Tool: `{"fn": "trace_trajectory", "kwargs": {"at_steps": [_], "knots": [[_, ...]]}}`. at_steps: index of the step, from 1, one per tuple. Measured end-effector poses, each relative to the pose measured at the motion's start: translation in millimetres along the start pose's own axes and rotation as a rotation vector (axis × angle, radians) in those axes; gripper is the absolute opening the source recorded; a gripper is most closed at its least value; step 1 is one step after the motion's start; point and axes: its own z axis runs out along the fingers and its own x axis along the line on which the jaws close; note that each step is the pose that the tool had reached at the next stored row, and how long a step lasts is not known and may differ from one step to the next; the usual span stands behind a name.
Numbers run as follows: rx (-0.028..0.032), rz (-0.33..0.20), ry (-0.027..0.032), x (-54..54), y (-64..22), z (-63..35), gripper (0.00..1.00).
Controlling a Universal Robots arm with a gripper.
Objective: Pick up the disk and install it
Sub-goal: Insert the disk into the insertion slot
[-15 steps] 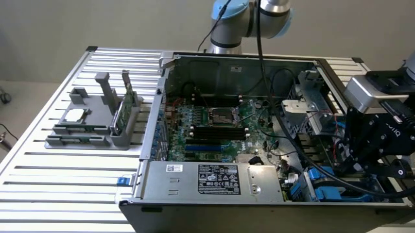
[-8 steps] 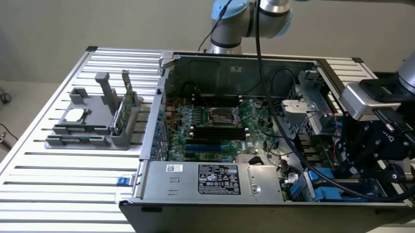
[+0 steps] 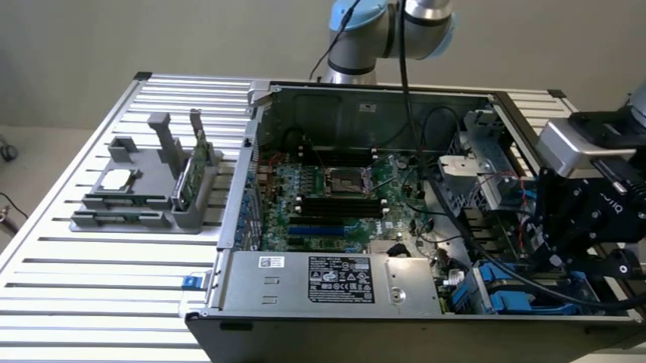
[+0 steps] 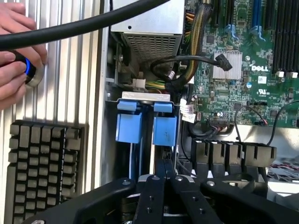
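1. Gripper point(image 4: 163, 169): fingers pressed together, holding nothing, over the drive bay point(image 3: 501, 291) at the near corner of the computer case point(image 3: 333, 283), on the exterior view's right.
2. Disk point(image 4: 164, 132): its blue carrier sits in the bay, just beside the fingertips, next to a second blue carrier point(image 4: 128, 127).
3. Person's hand point(image 4: 14, 51): on the slatted table point(image 4: 70, 70), around a blue-ringed button point(image 4: 26, 70).

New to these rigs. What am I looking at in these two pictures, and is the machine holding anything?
A robot arm stands behind an open computer case on a slatted metal table. One camera watches from off the arm; the other sits on its wrist, looking past the gripper. A grey parts holder sits at the exterior view's left. The gripper is shut, nothing visibly held, near two blue carriers in the case. A person's hand touches a button.
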Motion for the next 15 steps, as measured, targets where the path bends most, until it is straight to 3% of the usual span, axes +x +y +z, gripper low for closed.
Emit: {"fn": "trace_trajectory", "kwargs": {"at_steps": [6, 15], "knots": [[-0.0001, 0.000, 0.0003, 1.1, 3.0, -23.8, 0.11], [-0.0001, 0.000, 0.0003, 1.1, 3.4, -23.9, 0.11]]}}
